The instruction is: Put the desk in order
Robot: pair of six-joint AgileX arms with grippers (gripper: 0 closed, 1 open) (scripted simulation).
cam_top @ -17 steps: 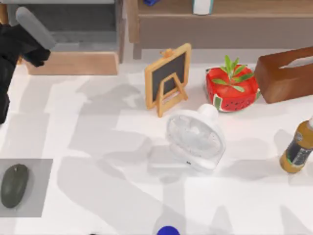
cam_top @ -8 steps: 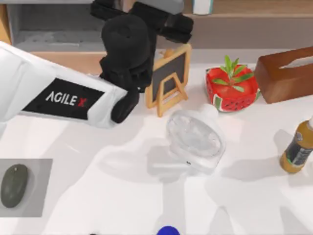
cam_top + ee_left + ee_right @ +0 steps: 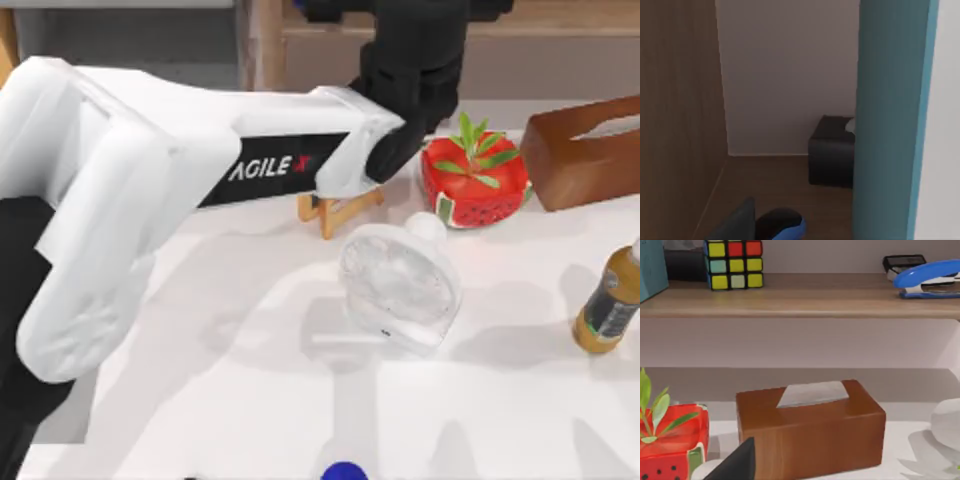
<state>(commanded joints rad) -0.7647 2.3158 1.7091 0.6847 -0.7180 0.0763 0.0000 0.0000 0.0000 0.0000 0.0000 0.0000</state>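
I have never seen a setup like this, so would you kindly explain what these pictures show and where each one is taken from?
This is a simulated AgileX robot with two arms at a white desk. One picture looks down from above the table; the other two come from cameras on each arm's wrist.

From above, the left arm stretches across the desk toward the shelf at the back, covering most of a small chalkboard easel. On the desk lie a clear fan, a watermelon-patterned plant pot, a brown tissue box and a bottle.

The left wrist camera looks into the shelf, close to a teal book and a dark box. The right wrist camera sees the tissue box, and on the shelf a colour cube and a blue stapler.

I cannot tell whether either hand holds anything.
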